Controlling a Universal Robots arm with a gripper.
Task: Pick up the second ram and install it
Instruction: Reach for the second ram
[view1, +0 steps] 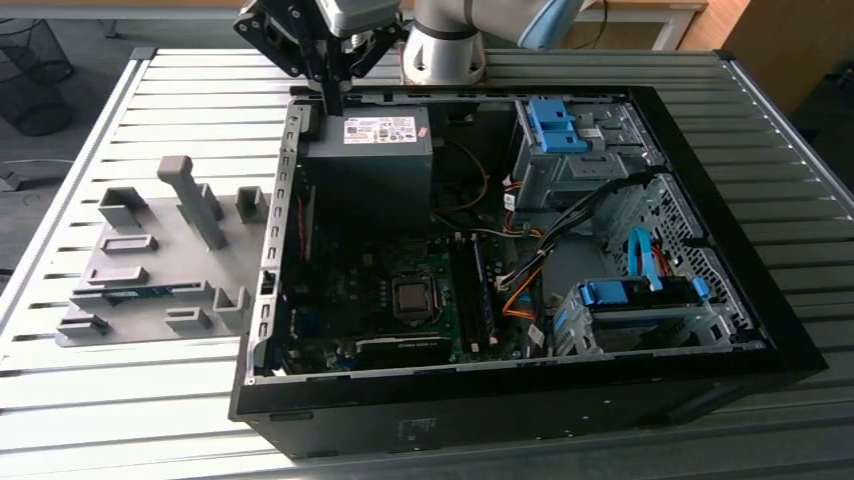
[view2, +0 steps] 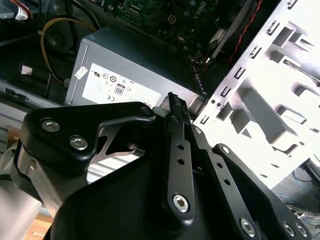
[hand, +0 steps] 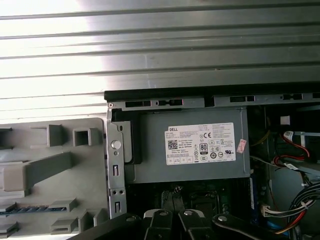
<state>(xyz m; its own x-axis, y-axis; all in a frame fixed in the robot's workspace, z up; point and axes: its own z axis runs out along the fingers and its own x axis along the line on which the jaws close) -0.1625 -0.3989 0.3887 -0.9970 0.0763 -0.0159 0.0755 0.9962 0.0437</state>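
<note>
One thin green strip, the second ram (view1: 130, 292), stands on edge in a slot of the grey holder tray (view1: 160, 225) at the exterior view's left, low among the holder blocks and well apart from the arm. The first wrist view shows it too (hand: 22, 210), sunk in its slot with little more than one long edge showing.

Judging by its look, it should be very light and stiff but brittle. It is a flat board that will not stand bending or twisting, and its chips and contact edge are best left unpinched. The likeliest hold is across the two flat faces near the middle of the exposed long edge (a hold near one end would probably let it tip), with only modest pressure, since the faces look smooth.

Further right, the gripper (view1: 328, 100) hangs over the far corner of the computer case (view1: 787, 340), just above the power supply (view1: 367, 150). Its fingers are pressed together, and nothing can be seen between them in the exterior view or the second wrist view (view2: 172, 99).

Right of that, deep in the case, the other memory stick (view1: 477, 290) sits seated on the motherboard (view1: 347, 290) as a dark strip.
</note>
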